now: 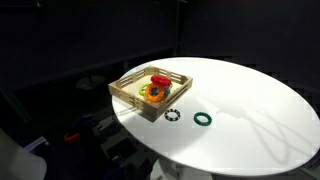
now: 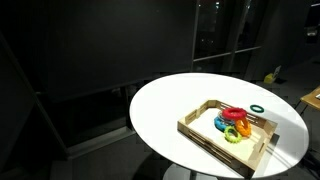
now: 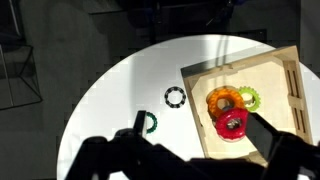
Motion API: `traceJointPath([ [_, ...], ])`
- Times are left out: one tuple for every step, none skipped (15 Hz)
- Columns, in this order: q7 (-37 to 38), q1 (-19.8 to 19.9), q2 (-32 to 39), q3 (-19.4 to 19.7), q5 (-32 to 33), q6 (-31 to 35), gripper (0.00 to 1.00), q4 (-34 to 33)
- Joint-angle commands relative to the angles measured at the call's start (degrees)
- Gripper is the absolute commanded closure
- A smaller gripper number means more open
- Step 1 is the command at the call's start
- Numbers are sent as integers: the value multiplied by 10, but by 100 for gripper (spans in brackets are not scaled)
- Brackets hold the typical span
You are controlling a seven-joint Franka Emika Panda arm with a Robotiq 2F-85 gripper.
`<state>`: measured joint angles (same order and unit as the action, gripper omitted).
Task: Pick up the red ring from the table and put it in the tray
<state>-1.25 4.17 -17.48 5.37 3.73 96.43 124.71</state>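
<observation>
The red ring [image 3: 233,124] lies inside the tan slatted tray [image 3: 200,110], leaning on an orange ring [image 3: 222,100]. It shows in both exterior views [image 1: 159,79] [image 2: 234,113], as does the tray [image 1: 125,95] [image 2: 205,135]. The tray stands on the round white table [image 3: 120,90] [image 1: 250,100] [image 2: 170,105]. My gripper [image 3: 195,120] is seen only in the wrist view. It is open and empty, high above the tray's edge, with the red ring just inside its right finger.
A dark green ring [image 3: 150,122] [image 1: 203,118] and a small black-and-white beaded ring [image 3: 175,97] [image 1: 172,115] lie on the table beside the tray. A yellow-green ring [image 3: 247,97] lies in the tray. The surroundings are dark.
</observation>
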Motion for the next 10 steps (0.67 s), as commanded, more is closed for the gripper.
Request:
traceJointPath([
  [-9,8,-55,6,0,13,0,20],
  [-8,9,-63,7,0,14,0,21],
  [-8,10,-70,8,0,15,0,22],
  [-8,11,-75,9,0,17,0,24],
  [-8,11,-80,10,0,18,0,25],
  [-8,11,-84,11,0,20,0,27],
  [-8,11,-87,12,0,22,0,29],
  [-8,11,-90,12,1,24,0,30],
  [-8,11,-90,12,0,25,0,31],
  [-1,9,-75,8,-1,11,0,17],
])
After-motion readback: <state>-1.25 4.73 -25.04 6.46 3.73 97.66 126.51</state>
